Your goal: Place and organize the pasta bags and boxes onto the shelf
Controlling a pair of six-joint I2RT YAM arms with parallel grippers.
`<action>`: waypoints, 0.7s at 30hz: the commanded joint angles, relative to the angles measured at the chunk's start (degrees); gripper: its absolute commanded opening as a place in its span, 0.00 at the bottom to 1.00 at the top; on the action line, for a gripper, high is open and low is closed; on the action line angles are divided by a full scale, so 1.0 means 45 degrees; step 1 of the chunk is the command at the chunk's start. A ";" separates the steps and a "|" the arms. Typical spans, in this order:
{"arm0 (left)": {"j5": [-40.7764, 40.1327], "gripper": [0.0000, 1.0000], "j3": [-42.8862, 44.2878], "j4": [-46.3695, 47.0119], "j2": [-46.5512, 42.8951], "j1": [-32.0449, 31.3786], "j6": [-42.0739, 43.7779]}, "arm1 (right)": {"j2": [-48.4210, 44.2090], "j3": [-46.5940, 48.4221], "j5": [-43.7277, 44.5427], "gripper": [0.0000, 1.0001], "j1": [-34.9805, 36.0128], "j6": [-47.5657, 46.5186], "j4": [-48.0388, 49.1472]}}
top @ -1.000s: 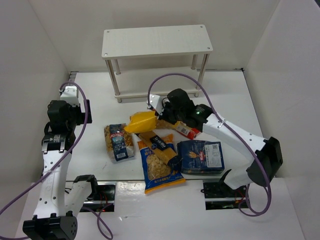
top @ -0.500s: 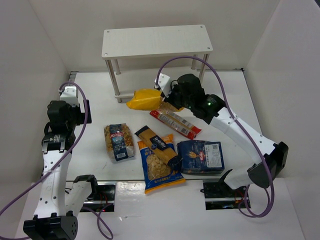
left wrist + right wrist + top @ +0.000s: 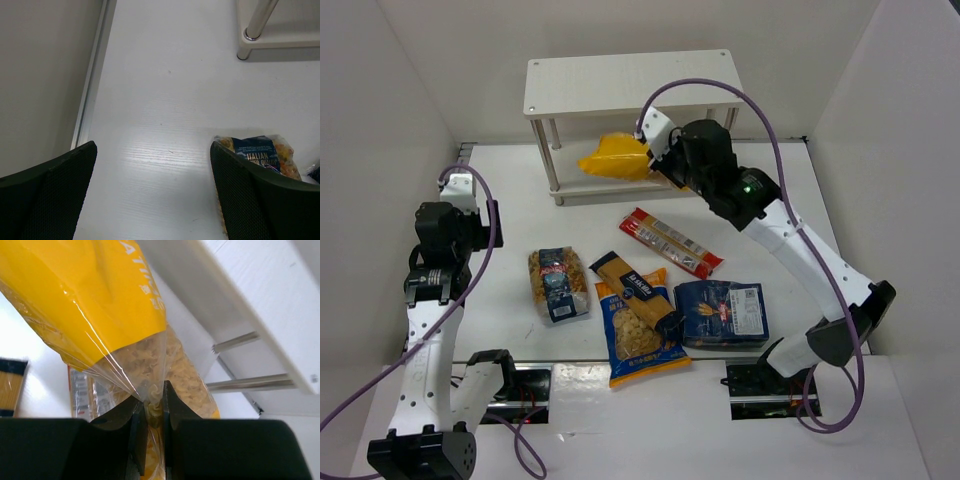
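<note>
Five packs [image 3: 640,325] lay mid-table, the dark-blue-labelled clear bag [image 3: 558,283] nearest the wide-open, empty left gripper [image 3: 152,155] at 9 o'clock. At 12 o'clock the right gripper [image 3: 152,401] pinched the yellow-topped clear bag [image 3: 612,158] by its slack film before the shelf [image 3: 560,188]. Light and floppy, it probably wanted a hold nearer its bulk, and the top board [image 3: 700,75] crowded entry.

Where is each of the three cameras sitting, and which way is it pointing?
Top external: above and behind the robot, looking down on the table, the shelf, left arm and right arm.
Left wrist: faces down at the table past its open fingers.
Right wrist: looks past its fingers, pinching the yellow-topped bag, toward the shelf.
Shared: left wrist and top external both show the dark-blue-labelled bag.
</note>
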 commanded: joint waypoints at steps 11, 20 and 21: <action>-0.0166 1.00 -0.0053 0.0495 -0.0162 0.0300 0.0097 | 0.0431 0.5428 0.0850 0.00 -0.0014 -0.1029 0.1879; -0.0029 1.00 -0.0053 0.0495 -0.0280 0.0652 0.0097 | 0.1682 0.6564 0.1262 0.00 -0.0616 -0.2085 0.2717; -0.0029 1.00 -0.0053 0.0495 -0.0280 0.0768 0.0097 | 0.1799 0.6854 0.1262 0.00 -0.0755 -0.2220 0.2719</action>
